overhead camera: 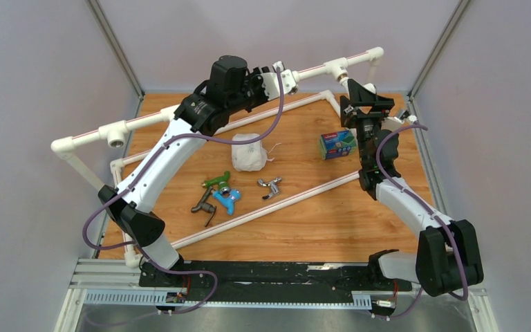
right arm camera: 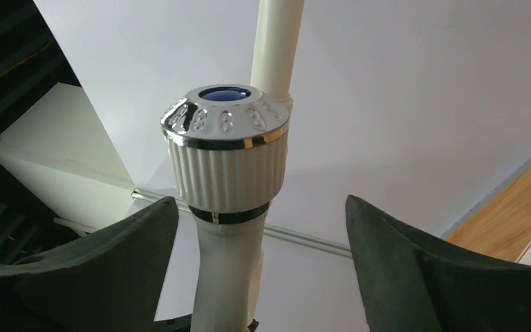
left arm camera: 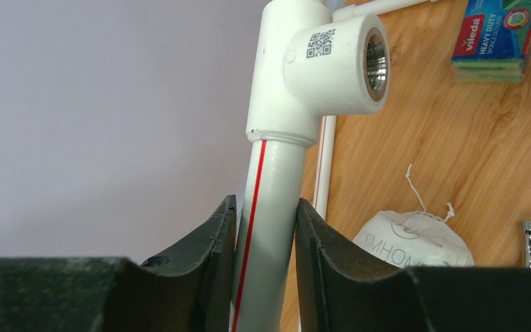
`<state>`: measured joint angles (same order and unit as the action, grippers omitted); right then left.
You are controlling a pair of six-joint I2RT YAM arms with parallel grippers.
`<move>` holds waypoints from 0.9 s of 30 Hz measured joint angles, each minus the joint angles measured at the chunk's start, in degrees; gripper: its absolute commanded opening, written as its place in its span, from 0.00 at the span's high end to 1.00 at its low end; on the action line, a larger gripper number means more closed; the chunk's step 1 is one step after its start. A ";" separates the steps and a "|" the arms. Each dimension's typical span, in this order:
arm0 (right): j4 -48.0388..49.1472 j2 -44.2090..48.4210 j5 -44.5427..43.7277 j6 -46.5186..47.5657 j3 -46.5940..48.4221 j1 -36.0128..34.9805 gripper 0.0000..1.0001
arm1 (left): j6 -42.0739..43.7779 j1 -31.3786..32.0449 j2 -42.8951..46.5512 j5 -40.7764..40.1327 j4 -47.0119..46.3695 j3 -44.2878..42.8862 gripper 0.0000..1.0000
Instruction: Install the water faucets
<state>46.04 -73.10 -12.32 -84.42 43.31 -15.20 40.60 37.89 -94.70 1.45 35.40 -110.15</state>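
- white plastic faucet with ribbed knob, chrome trim and blue cap [right arm camera: 227,149]: upright between the jaws of the right claw [right arm camera: 261,202], up at the raised pipe frame at 1 o'clock of the wooden worktop [overhead camera: 318,221]
- right claw: released, jaws spread wide; faucet stem sits close to one finger [right arm camera: 138,228], contact unclear, well apart from the other
- green plastic faucet [overhead camera: 216,181], blue plastic faucet [overhead camera: 228,200], dark grey metal faucet [overhead camera: 204,204], chrome metal faucet [overhead camera: 269,185]: lying loose mid-worktop; green at 11 o'clock of blue, grey at 9, chrome at 2
- left claw [left arm camera: 264,206]: clenched on the white plastic pipe with a red stripe [left arm camera: 269,166], just below a white tee fitting with threaded metal socket [left arm camera: 332,66]
- white drawstring bag [overhead camera: 249,152]: at 12 o'clock of the loose faucets
- green-blue sponge pack [overhead camera: 337,144]: at 3 o'clock of the bag
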 measured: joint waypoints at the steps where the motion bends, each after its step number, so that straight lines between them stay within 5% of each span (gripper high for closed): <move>1: -0.09 0.42 -0.15 0.48 -0.39 0.00 0.00 | -0.04 0.13 0.09 0.15 0.13 0.02 1.00; 11: -0.44 7.15 -0.74 4.50 -3.34 0.02 0.00 | -0.48 0.85 0.63 0.42 0.96 0.15 1.00; 19: -11.54 21.73 -2.08 11.58 -6.97 0.02 0.00 | -1.05 0.83 0.68 0.33 0.74 0.26 1.00; 23: -17.81 29.64 -1.97 22.80 -9.27 0.02 0.00 | -1.57 0.81 0.98 0.31 0.09 0.87 1.00; 27: -22.93 35.78 2.16 50.07 -9.22 0.24 0.00 | -1.79 0.81 1.66 0.28 -1.22 2.23 1.00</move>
<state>23.11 -37.32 -10.15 -34.35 34.09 -14.96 38.81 38.70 -93.03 1.74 34.17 -107.92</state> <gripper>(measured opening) 1.000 0.391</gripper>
